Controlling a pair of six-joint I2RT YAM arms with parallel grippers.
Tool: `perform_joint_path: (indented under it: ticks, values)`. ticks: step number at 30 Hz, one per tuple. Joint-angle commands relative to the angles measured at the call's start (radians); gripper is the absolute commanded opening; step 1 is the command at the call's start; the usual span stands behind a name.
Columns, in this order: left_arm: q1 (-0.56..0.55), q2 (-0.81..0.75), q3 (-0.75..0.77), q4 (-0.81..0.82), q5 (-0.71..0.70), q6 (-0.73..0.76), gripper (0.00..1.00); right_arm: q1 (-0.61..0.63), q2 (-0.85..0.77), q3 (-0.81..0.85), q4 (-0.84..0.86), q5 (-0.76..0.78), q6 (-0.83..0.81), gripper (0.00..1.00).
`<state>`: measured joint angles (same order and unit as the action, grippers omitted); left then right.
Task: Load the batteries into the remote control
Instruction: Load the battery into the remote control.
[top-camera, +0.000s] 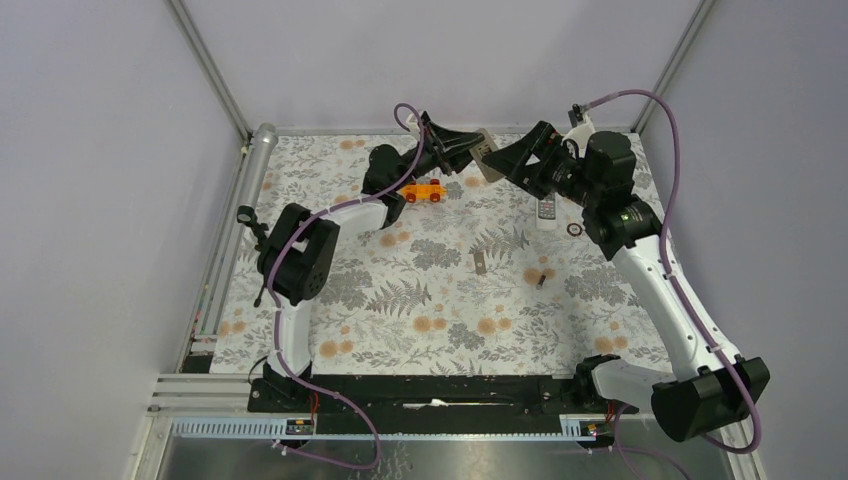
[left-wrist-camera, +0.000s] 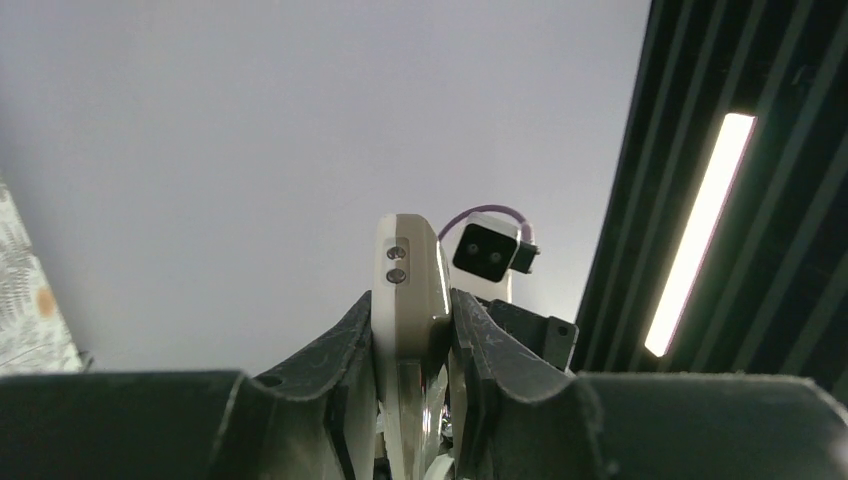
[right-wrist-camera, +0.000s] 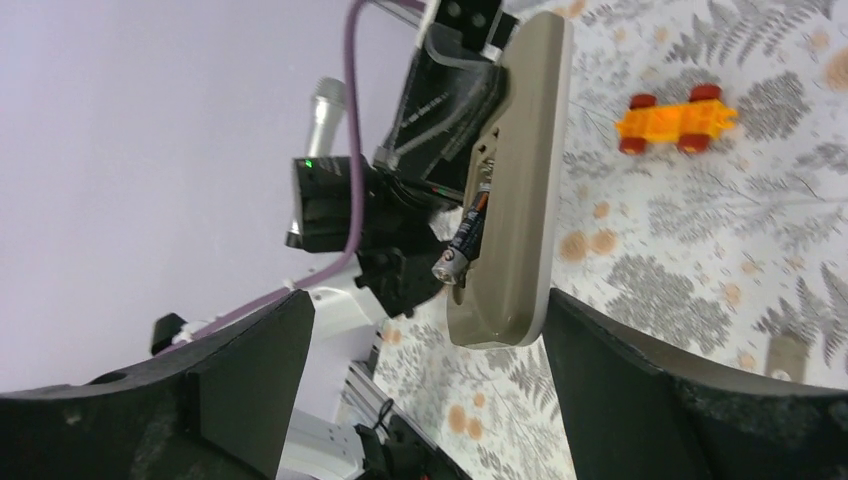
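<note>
My left gripper (top-camera: 462, 152) is raised at the back of the table, shut on the remote control (top-camera: 484, 156). In the left wrist view the remote control's (left-wrist-camera: 408, 285) white-edged end stands up between that gripper's (left-wrist-camera: 412, 335) fingers. The right wrist view shows the remote control's grey-brown back (right-wrist-camera: 515, 190) with its compartment uncovered. One battery (right-wrist-camera: 462, 243) sits tilted there, its metal end poking out. My right gripper (right-wrist-camera: 430, 400) is open, its fingers apart on either side just below the remote's lower end, touching nothing. In the top view the right gripper (top-camera: 503, 160) faces the remote closely.
An orange toy car (top-camera: 425, 190) lies under the left gripper. A white remote with a screen (top-camera: 546, 210) and a small black ring (top-camera: 574, 229) lie below the right wrist. A grey flat cover (top-camera: 481, 262) and a tiny black piece (top-camera: 541, 277) lie mid-table.
</note>
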<state>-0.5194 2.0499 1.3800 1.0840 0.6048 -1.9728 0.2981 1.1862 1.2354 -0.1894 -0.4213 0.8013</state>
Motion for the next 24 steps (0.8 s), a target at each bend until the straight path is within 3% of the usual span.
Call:
perform_joint_path:
  ticks: [1, 6, 17, 24]
  values:
    - [-0.011, -0.075, -0.021, 0.156, -0.097, -0.118, 0.00, -0.004, -0.036, -0.036, 0.235, -0.009, 0.090, 0.88]
    - [-0.017, -0.079, -0.038, 0.196, -0.135, -0.150, 0.00, -0.003, -0.012, -0.031, 0.265, -0.010, 0.119, 0.71]
    - [-0.019, -0.086, -0.028, 0.186, -0.120, -0.124, 0.00, -0.004, 0.038, -0.010, 0.235, -0.022, 0.138, 0.51]
    - [-0.022, -0.086, -0.027, 0.189, -0.113, -0.115, 0.00, -0.003, 0.057, 0.005, 0.205, -0.019, 0.128, 0.46]
